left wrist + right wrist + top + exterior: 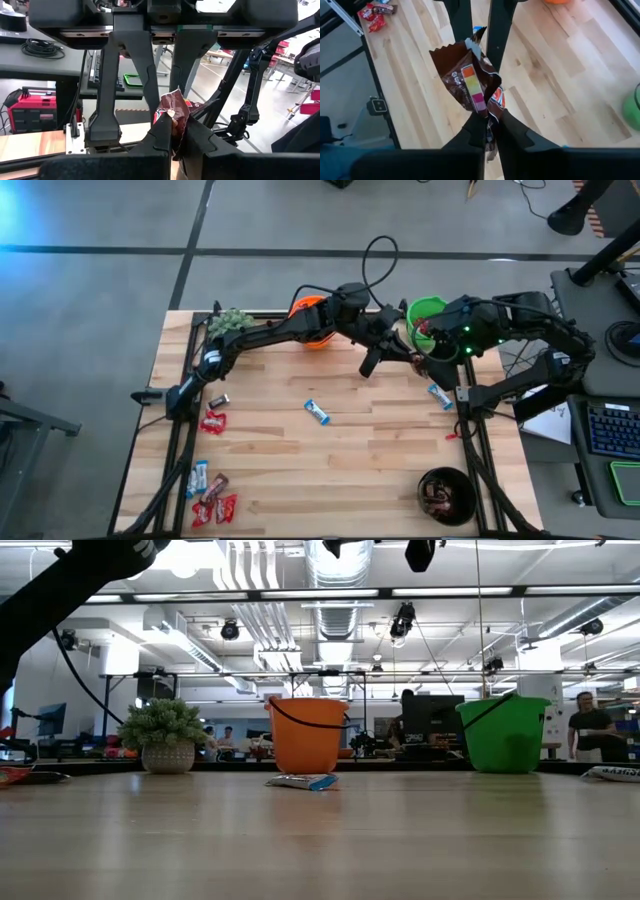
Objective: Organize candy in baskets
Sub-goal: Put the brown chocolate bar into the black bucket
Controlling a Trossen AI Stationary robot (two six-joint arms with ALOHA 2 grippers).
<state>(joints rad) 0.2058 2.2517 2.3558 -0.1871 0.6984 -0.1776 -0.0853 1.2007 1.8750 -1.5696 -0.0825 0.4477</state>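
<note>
A dark brown candy wrapper (470,80) hangs in the air just in front of the green basket (428,320). Both grippers are shut on it. My left gripper (172,127) reaches in from the table's left. My right gripper (488,120) comes from the right and slants down. The black basket (447,495) stands at the near right with candy inside. Loose candy lies flat on the table: a blue-and-white bar (317,412), another (440,395), red ones (213,421) and a mixed cluster (210,498). My left gripper pinches one end of the brown wrapper (173,119) between its two fingers, about level, from the table's left. The wrapper is crumpled and lifted clear of the table. My right gripper pinches the wrapper's other end (490,107) between its two fingers, slanting down from the right. The wrapper spans the short gap between the two grippers.
A small fuzzy plant (230,322) stands at the far left, beside the orange basket. A small dark bar (218,400) lies near the left arm's base. The table's middle is bare wood around the blue-and-white bar.
</note>
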